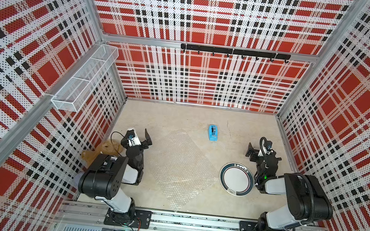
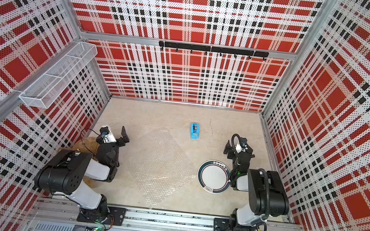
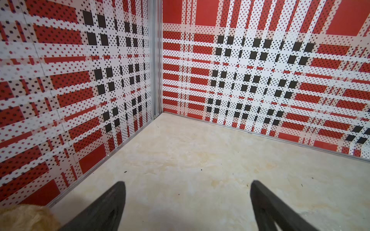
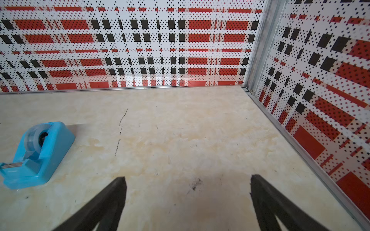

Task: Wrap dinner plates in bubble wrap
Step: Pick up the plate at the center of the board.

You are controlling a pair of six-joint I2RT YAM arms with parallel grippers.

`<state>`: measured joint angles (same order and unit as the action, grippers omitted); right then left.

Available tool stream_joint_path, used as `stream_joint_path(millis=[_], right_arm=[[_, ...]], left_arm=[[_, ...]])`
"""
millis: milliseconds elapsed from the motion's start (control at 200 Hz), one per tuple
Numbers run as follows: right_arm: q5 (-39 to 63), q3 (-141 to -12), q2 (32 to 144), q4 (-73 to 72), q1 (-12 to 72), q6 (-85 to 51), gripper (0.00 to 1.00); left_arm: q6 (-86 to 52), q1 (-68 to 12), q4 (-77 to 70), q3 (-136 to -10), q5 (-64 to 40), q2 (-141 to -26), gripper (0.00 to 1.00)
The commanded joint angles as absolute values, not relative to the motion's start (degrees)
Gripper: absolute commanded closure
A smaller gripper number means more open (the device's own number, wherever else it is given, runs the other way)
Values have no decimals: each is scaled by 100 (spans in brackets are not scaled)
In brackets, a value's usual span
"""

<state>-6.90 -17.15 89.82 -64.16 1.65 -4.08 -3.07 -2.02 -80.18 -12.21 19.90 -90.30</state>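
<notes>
Clear bubbled plastic, the bubble wrap lies flat about the middle of the beige stone-patterned desk. It is turned like a diamond, with one corner pointing to 12 o'clock and another reaching the near edge at 6 o'clock, as both top views show. The dinner plate, white in the centre with a dark rim band carrying lettering, sits flat on the bare desk at 3 o'clock of the sheet, just beside its right-hand corner; whether rim and plastic touch cannot be told. A blue tape dispenser holding a clear roll stands at 1 o'clock of the wrap, near its far corner but apart from it. The left pincer hangs above bare desk at 10 o'clock of the wrap, its two black fingers spread wide. A tan plush toy lies against the left wall, at 9 o'clock of that arm. The right pincer hangs at 1 o'clock of the plate, apart from it, likewise spread wide over bare desk, with the dispenser at its 10 o'clock. Red, black and white plaid panels wall the desk in; a white wire basket hangs on the left wall, and a black hook rail runs along the back wall at 12 o'clock
</notes>
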Motion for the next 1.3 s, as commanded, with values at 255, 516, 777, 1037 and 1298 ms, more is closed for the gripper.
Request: stream_joint_path(millis=[255, 516, 777, 1037, 1298], right_arm=[[-721, -1682, 9000, -6592, 199, -360, 0], [-703, -1691, 9000, -6582, 201, -368, 0], [-707, -1670, 8985, -6616, 198, -353, 0], [-1098, -1494, 7638, -5861, 224, -415, 0], [209, -2522, 6468, -2877, 334, -2840, 0]], left_arm=[[-297, -202, -8134, -1165, 1969, -9054, 2], [-299, -189, -8129, -1176, 1977, -9056, 2], [-299, -209, -8151, -1152, 1994, -9035, 2], [-293, -552, -5968, -1887, 2728, -7627, 2], [-2817, -2243, -2367, -3533, 4393, -6995, 2]])
